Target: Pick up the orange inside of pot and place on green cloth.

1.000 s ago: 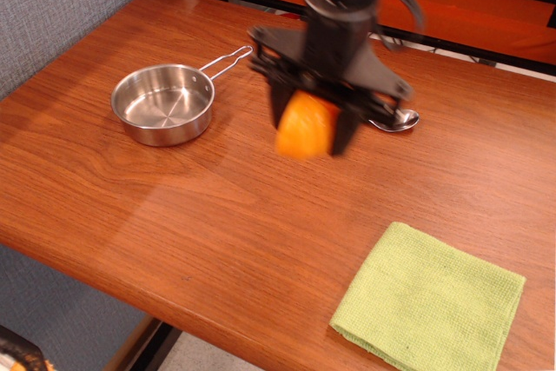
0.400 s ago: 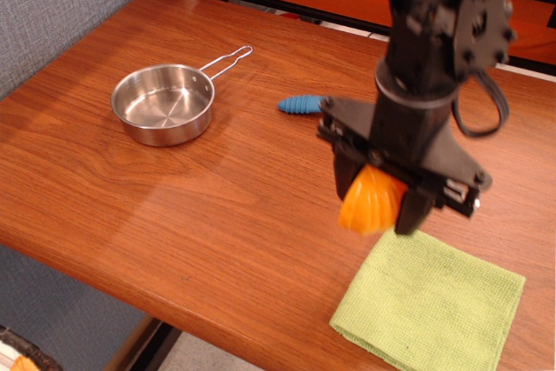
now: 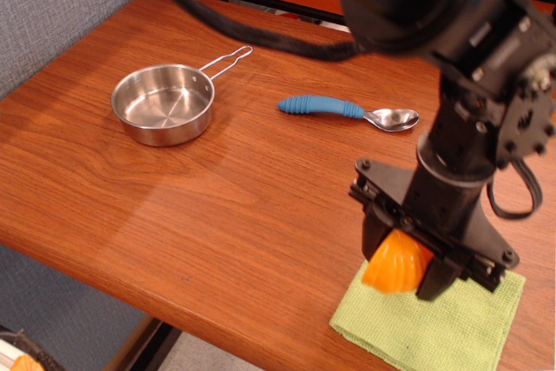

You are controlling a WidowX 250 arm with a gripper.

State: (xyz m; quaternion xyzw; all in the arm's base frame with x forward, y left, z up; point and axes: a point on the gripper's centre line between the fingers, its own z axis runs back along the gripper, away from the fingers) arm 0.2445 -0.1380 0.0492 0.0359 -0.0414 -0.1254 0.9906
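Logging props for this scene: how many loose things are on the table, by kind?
Toy fruit: 1, the orange, held in the gripper
Cookware: 1, the pot
Utensils: 1, the spoon
Cloths: 1, the green cloth
Total: 4

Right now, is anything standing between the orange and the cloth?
Nothing visible does. The gripper holds the orange right over the cloth's left part, which is bare. The spoon and pot lie far off.
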